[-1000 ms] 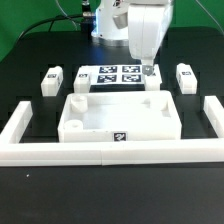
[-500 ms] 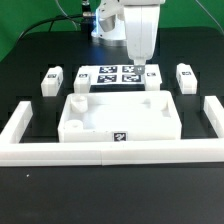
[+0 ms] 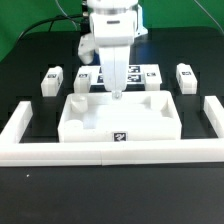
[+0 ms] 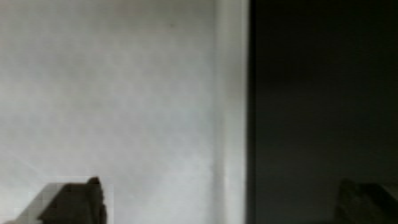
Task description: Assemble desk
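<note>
The white tray-like desk top (image 3: 120, 118) lies in the middle of the black table, inside the border wall. Tagged white legs stand behind it: two at the exterior view's left (image 3: 52, 79) (image 3: 84, 80), one at the right (image 3: 184, 75), and one (image 3: 152, 73) beside the arm. My gripper (image 3: 117, 92) hangs over the desk top's back rim, open and holding nothing. In the wrist view my gripper (image 4: 217, 206) shows only two dark fingertips (image 4: 71, 204), far apart. Between them a blurred white surface (image 4: 116, 100) meets the black table (image 4: 329, 100).
A long low white U-shaped border wall (image 3: 20, 125) runs along the front and both sides of the work area. The marker board (image 3: 140, 74) lies behind the desk top, partly hidden by my arm. Cables and the arm's base are at the back.
My arm has swung toward the exterior view's left, from above the leg by the marker board's right end to above the desk top's back rim. The gripper stayed open; no part moved.
</note>
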